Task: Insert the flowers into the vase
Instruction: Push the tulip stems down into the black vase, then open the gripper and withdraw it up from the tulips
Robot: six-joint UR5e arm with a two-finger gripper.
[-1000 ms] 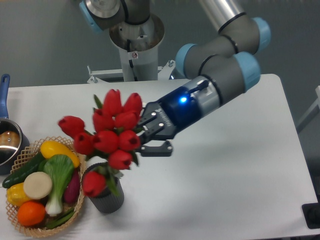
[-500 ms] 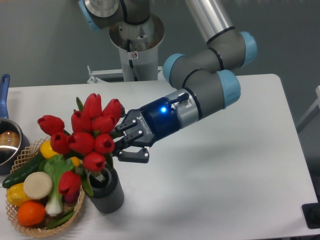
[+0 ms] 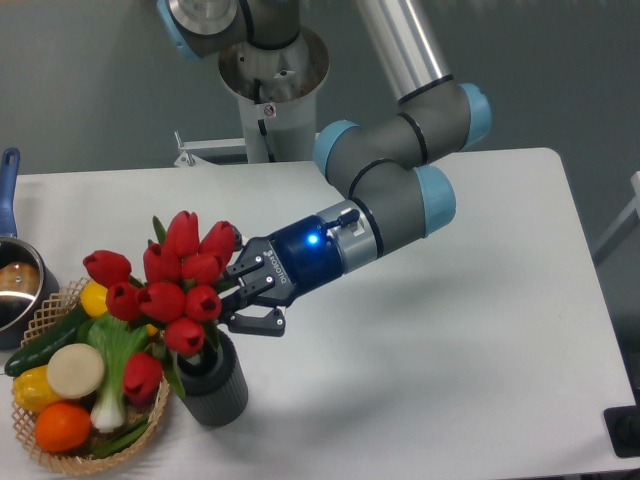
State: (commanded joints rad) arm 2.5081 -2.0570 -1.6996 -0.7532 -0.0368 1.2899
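The flowers [image 3: 165, 290], a bunch of red tulip buds with green leaves, are held in my gripper [image 3: 238, 297], which is shut on the stems from the right. The bunch leans left, with its lower end at the mouth of the vase [image 3: 214, 385]. That vase is a short dark grey ribbed cylinder near the table's front left. One low bud [image 3: 143, 376] hangs over the basket's edge. The buds and leaves hide the stems, so I cannot tell how far they reach into the vase.
A wicker basket [image 3: 38, 452] of toy vegetables stands just left of the vase, touching or nearly so. A blue-handled metal pot [image 3: 12, 280] sits at the left edge. The robot's base [image 3: 270, 90] is at the back.
The gripper has carried the flowers left and down from above the table's middle. The bunch now sits lower over the vase mouth, and the arm has folded in towards the left.
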